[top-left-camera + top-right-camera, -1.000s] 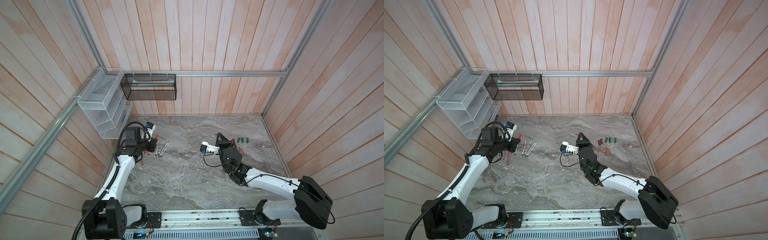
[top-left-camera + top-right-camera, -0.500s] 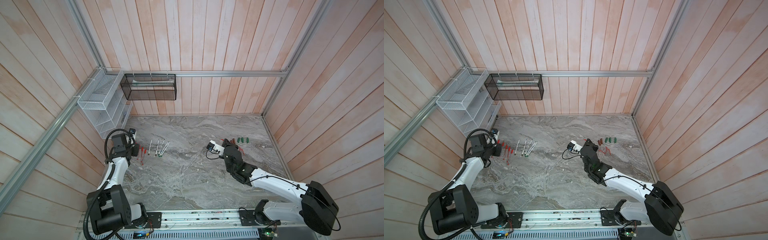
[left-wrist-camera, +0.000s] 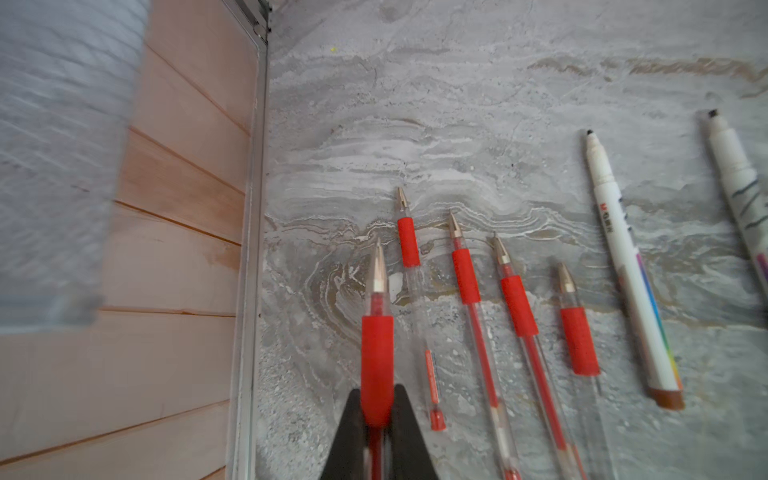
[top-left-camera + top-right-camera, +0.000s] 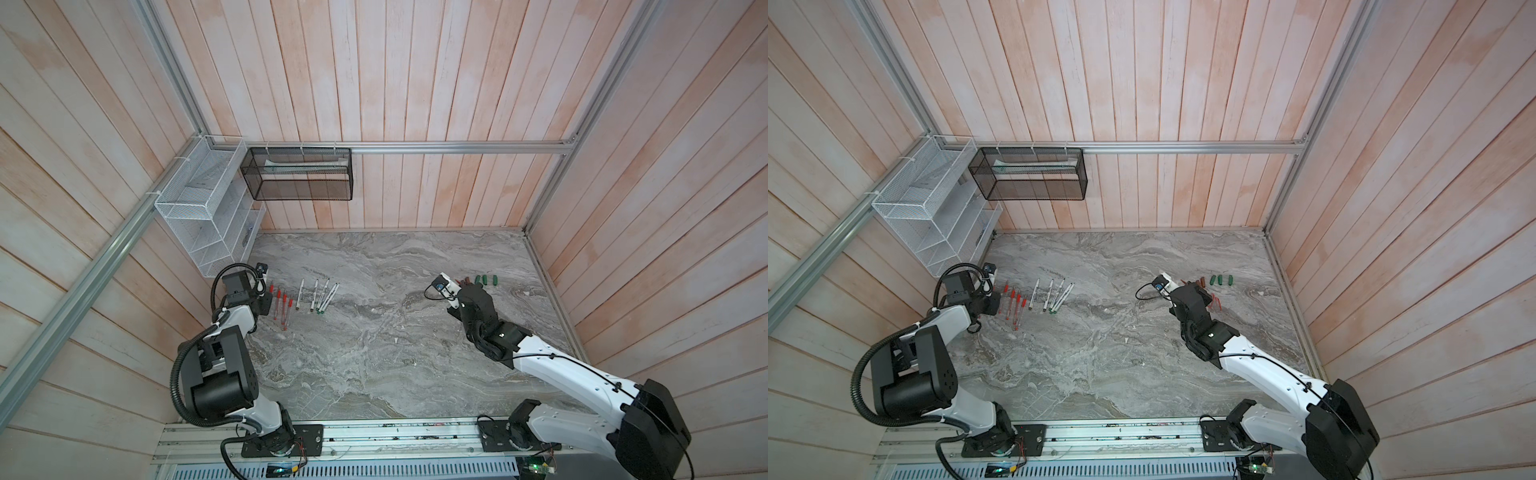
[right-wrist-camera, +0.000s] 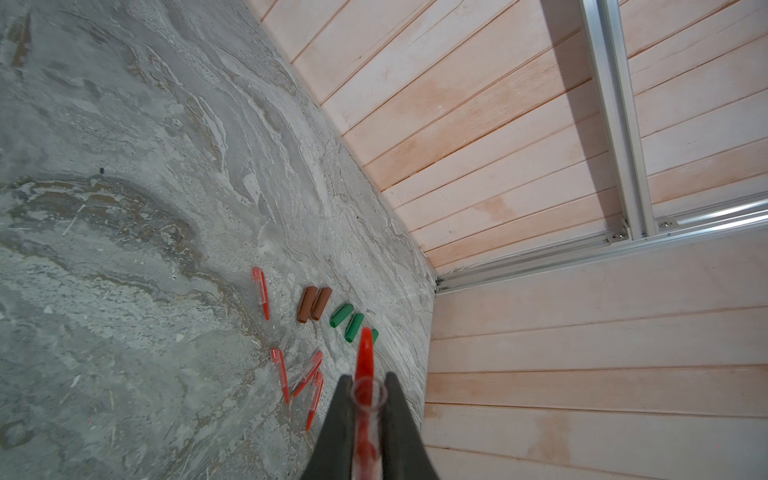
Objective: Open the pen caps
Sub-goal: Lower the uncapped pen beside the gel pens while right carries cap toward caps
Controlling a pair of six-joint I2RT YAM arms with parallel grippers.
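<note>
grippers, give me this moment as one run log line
left gripper: shut on red pen | right gripper: shut on red cap | loose caps: on table

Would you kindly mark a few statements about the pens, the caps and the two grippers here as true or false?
1. The left gripper is shut on a red pen whose tip is bare. True.
2. The right gripper is open and empty. False: it is shut on a red cap.
3. Two brown caps lie side by side on the table. True.
4. The green caps sit on the white markers. False: they lie loose on the table next to the brown caps, and the marker tips that show are bare.
</note>
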